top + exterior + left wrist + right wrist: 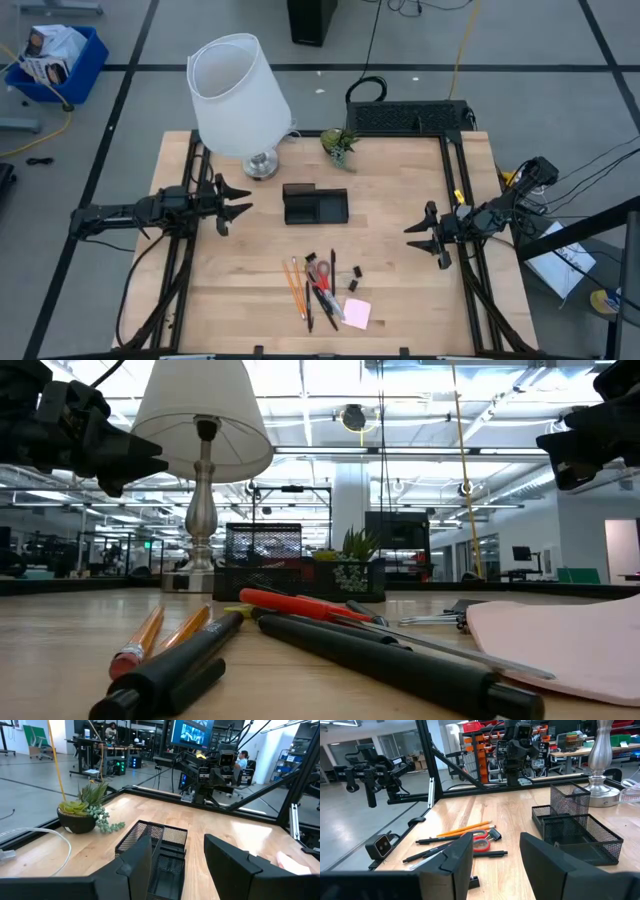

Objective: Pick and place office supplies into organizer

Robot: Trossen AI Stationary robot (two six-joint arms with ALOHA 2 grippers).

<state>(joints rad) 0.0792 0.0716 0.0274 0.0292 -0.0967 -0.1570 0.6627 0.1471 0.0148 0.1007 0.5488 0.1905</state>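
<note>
1. Hovering at 9 o'clock of the table (400, 240), left gripper (232, 205) has jaws apart, nothing in them.
2. Right gripper (428, 238) at 3 o'clock, jaws apart, nothing held.
3. Organizer (314, 204) sits mid-table, between the two grippers.
4. Pencils (296, 285), pens (322, 297), scissors (320, 275), sticky pad (357, 313), clips (356, 278) lie loose at 6 o'clock of the organizer.
5. Lamp (240, 95) at 11 o'clock, plant (339, 143) at 12.
</note>
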